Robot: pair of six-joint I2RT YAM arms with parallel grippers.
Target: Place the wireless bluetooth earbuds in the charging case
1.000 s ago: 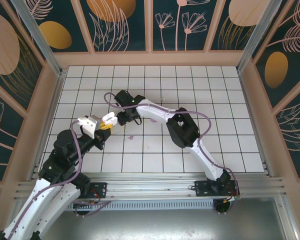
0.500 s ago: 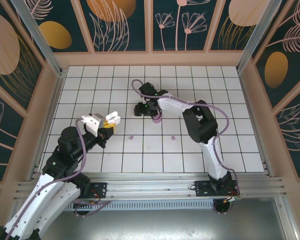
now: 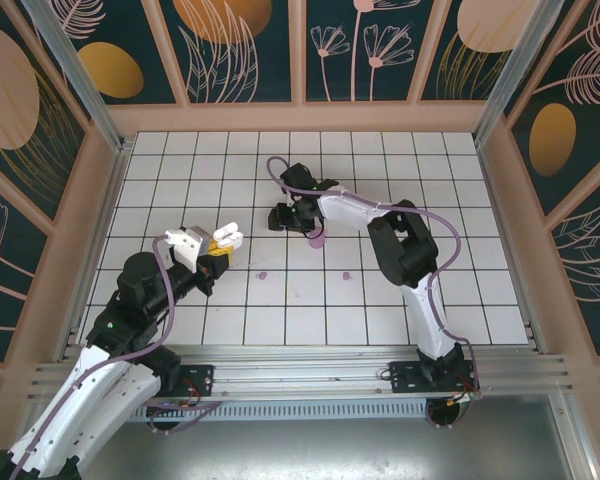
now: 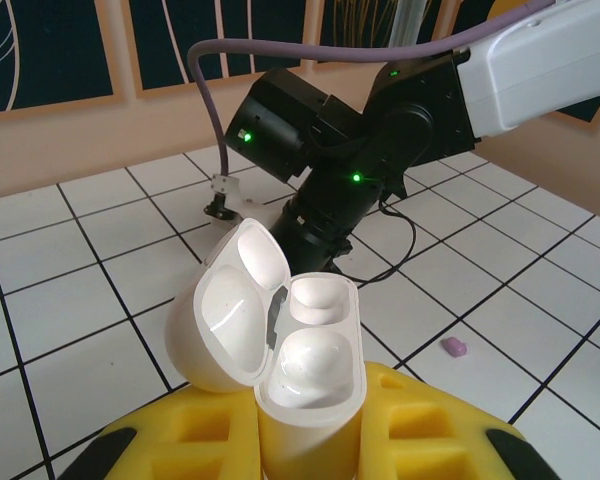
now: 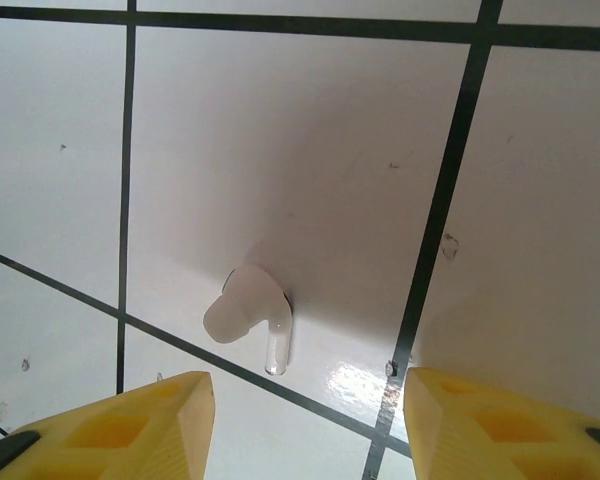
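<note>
R claw [image 5: 305,425] hangs open & empty just over a white bud [image 5: 250,315] lying loose on the bench [image 5: 280,150], L claw [image 4: 310,445] clamped on the open case [image 4: 305,360]; bud prob. v. light, hard & slick, so best pinched gently across its bulb, not the stem.

From above, the right gripper [image 3: 282,214] hides its jaws under its own wrist, and two purple earbuds [image 3: 263,274] on the tabletop [image 3: 460,300] are specks too small to make out. At the left wrist, the case [image 4: 310,390] sinks its lower body between the left gripper's [image 4: 310,445] yellow pads [image 4: 430,435], cropped by the bottom edge. A tiny object [image 4: 220,195] behind it defies identification. The right wrist's pads [image 5: 120,430] are cropped likewise.
</note>
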